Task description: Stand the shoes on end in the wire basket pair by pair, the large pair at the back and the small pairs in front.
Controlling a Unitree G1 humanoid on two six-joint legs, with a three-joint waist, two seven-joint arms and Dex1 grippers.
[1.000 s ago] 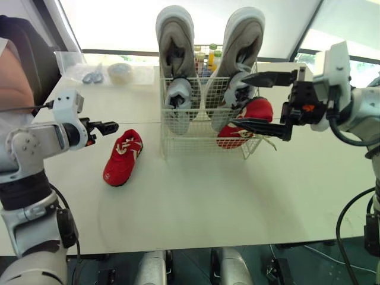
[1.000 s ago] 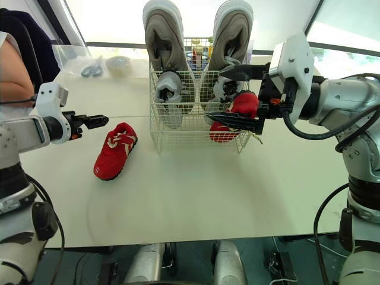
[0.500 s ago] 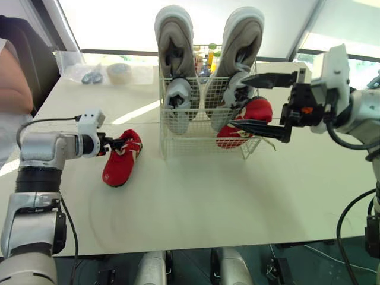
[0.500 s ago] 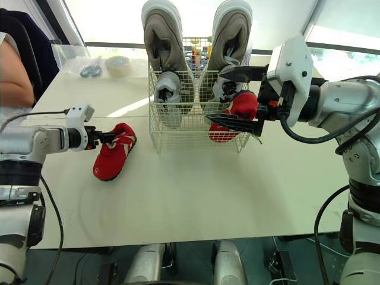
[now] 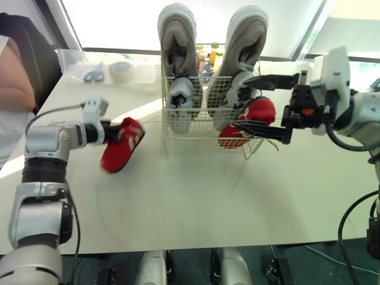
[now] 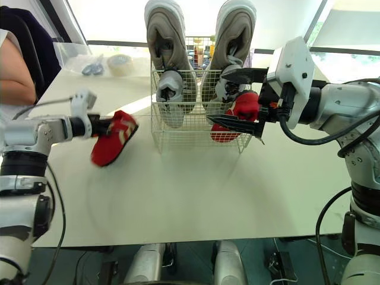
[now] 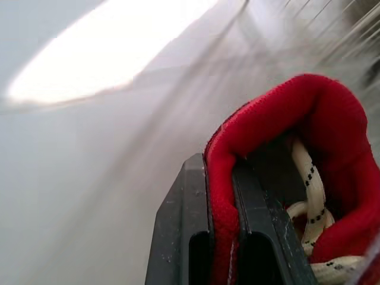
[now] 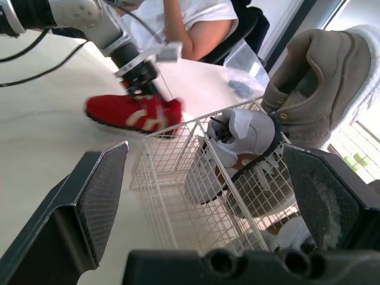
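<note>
While the large grey pair stands heel-up at the back of the wire basket at upper centre, the left gripper pinches the heel collar of a small red shoe at centre left. One finger is inside the opening and one outside, a hold that probably lets the shoe hang heel-high, ready to go in on end. Its mate sits in the basket's front right, so the space at front left looks meant for this one. At right, the right gripper hangs spread wide beside that corner above the white table. It holds nothing and is apparently waiting clear of the way.
</note>
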